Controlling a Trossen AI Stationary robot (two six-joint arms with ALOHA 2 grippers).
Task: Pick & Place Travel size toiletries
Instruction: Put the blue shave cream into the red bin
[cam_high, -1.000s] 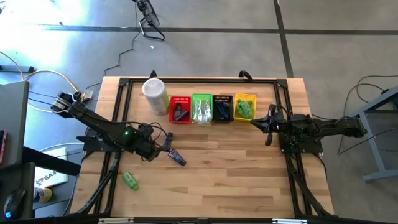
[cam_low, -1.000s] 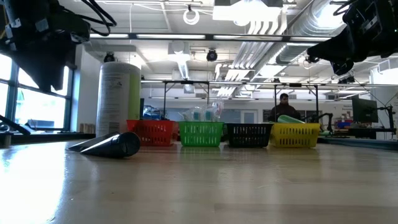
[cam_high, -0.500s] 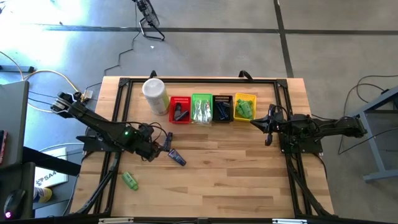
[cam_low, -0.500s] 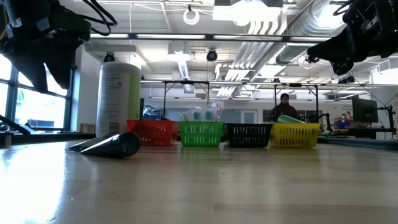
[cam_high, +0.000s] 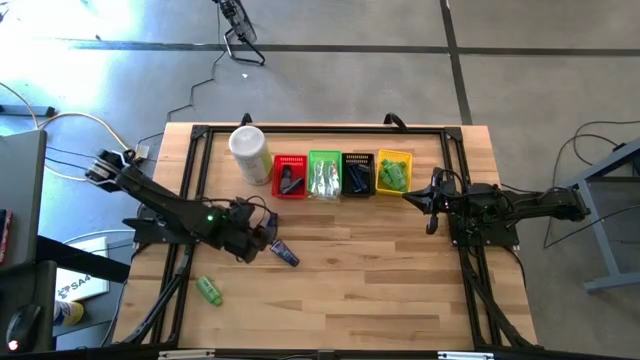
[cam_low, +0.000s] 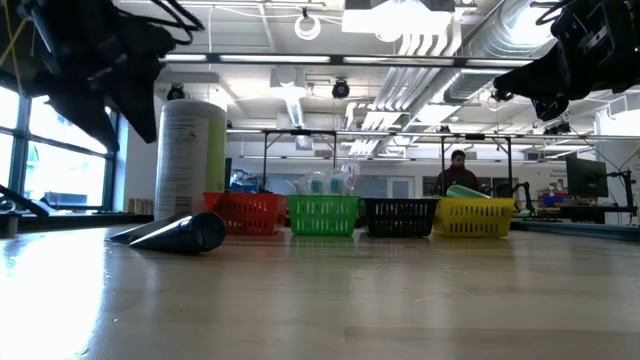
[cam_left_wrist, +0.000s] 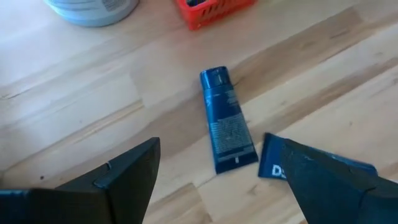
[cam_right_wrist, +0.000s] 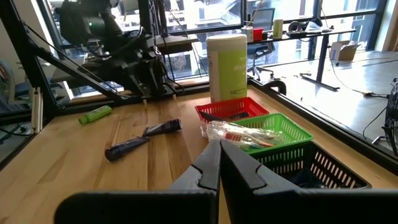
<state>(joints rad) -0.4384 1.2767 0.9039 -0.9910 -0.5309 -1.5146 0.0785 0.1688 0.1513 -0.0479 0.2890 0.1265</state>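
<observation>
Wooden table is seen carrying a tall white canister beside a row of four baskets: red with a dark item, green with clear-wrapped sticks, black with blue pieces, yellow with green bottles. Two navy tubes are lain near the left gripper, whose jaws are spread wide above them, holding nothing. A green bottle is set apart near the front. The right gripper is held closed, empty, beside the yellow basket.

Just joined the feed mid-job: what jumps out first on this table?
The row of four small baskets, red, green, black and yellow, along the far edge beside a tall white canister. Nearer, the left end effector hangs open over two dark blue tubes, and a green bottle lies alone near the front-left.
</observation>
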